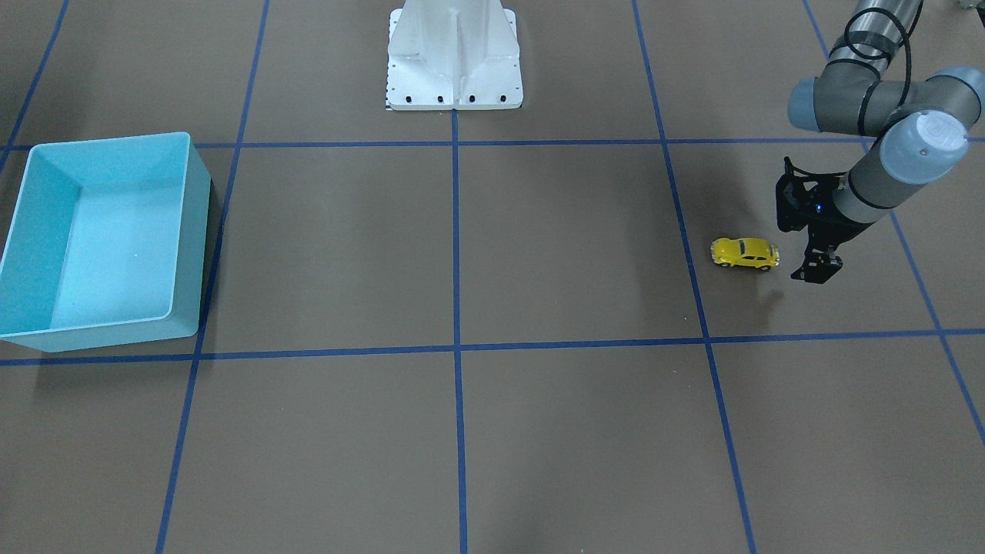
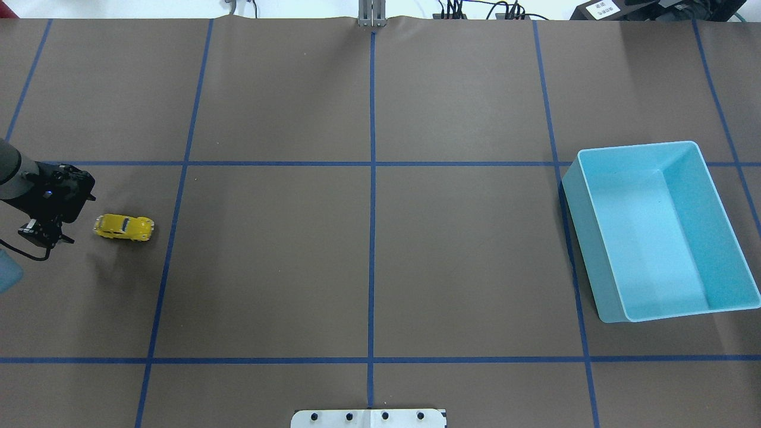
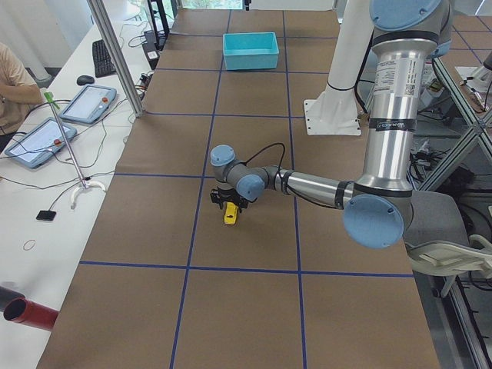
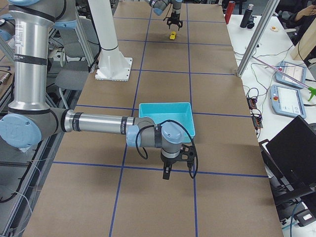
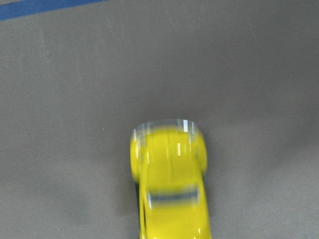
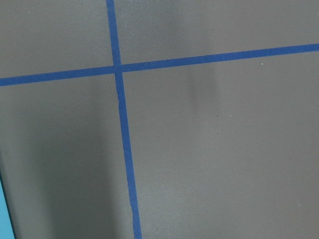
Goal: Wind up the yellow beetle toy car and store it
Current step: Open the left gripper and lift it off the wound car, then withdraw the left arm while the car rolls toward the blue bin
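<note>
The yellow beetle toy car [image 1: 745, 253] stands on its wheels on the brown table, on my left side [image 2: 123, 226]. My left gripper [image 1: 817, 269] hangs just beside the car's end, apart from it, fingers spread and empty [image 2: 44, 233]. The left wrist view shows the car [image 5: 169, 184] blurred at bottom centre, with no fingers in view. The light blue bin [image 2: 639, 146] stands empty on my right side [image 1: 192, 231]. My right gripper [image 4: 167, 174] shows only in the exterior right view, low beside the bin [image 4: 165, 105]; it is open.
Blue tape lines [image 2: 372, 238] divide the table into squares. The white robot base [image 1: 454, 69] sits at the table's middle edge. A side bench with tablets [image 3: 84, 104] and a slanted metal pole [image 3: 115, 54] run along the operators' side.
</note>
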